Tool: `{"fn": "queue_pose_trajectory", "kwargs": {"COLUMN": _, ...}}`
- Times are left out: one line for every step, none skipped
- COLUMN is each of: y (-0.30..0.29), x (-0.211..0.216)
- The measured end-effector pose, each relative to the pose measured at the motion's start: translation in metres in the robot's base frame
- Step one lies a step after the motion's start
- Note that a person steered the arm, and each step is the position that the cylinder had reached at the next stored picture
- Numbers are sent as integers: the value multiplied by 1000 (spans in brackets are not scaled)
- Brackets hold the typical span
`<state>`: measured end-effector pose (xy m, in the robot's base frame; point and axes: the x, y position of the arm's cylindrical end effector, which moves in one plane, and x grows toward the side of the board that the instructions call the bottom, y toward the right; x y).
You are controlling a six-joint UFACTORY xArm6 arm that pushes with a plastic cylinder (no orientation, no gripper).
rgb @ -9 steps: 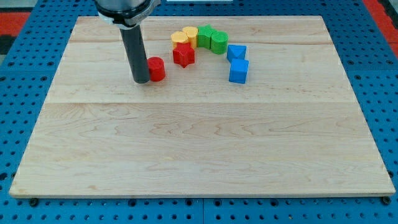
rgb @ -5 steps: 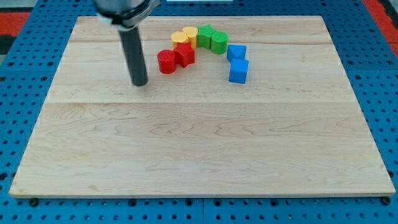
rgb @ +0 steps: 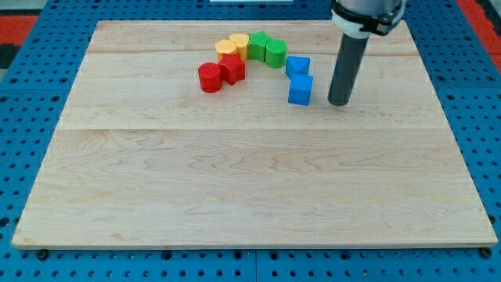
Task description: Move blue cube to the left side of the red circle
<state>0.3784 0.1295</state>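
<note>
- Blue perforated metal base (rgb: 23, 117) surrounds a pale wooden board (rgb: 250, 180) that fills most of the view; every block sits toward the board's far edge.
- Farthest left in the cluster is the red cylinder block (rgb: 209, 77), the task's red circle, touching a red star-shaped block (rgb: 232, 69) on its right.
- Just beyond the red star sits a yellow rounded block (rgb: 227, 48), pressed against a second yellow block (rgb: 240, 44) a little farther right; their exact shapes are hard to tell.
- Next along the arc come a green block (rgb: 258, 45) and a green cylinder-like block (rgb: 275, 53), side by side and touching.
- Right of the greens is a blue angular block (rgb: 297, 66); its precise shape is unclear.
- Directly nearer than it, and touching it, stands the blue cube (rgb: 300, 90), the block to be moved. It lies well to the right of the red cylinder, with bare board between them.
- My tip (rgb: 338, 103), the lower end of the dark straight rod, rests on the board just right of the blue cube, with a narrow gap, not touching it.
- No claw is fitted on this arm, so nothing is gripped or held; the rod stands upright and free.
</note>
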Motion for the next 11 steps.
{"fn": "queue_pose_trajectory", "kwargs": {"y": -17, "x": -16}}
{"fn": "queue_pose_trajectory", "kwargs": {"y": -62, "x": -18}}
{"fn": "queue_pose_trajectory", "kwargs": {"y": -90, "x": -8}}
{"fn": "queue_pose_trajectory", "kwargs": {"y": -123, "x": 9}}
{"fn": "queue_pose_trajectory", "kwargs": {"y": -183, "x": 17}}
{"fn": "queue_pose_trajectory", "kwargs": {"y": -226, "x": 35}}
{"fn": "queue_pose_trajectory", "kwargs": {"y": -218, "x": 74}}
{"fn": "queue_pose_trajectory", "kwargs": {"y": -251, "x": 71}}
{"fn": "queue_pose_trajectory", "kwargs": {"y": -273, "x": 65}}
{"fn": "queue_pose_trajectory", "kwargs": {"y": -267, "x": 61}}
{"fn": "queue_pose_trajectory", "kwargs": {"y": -252, "x": 42}}
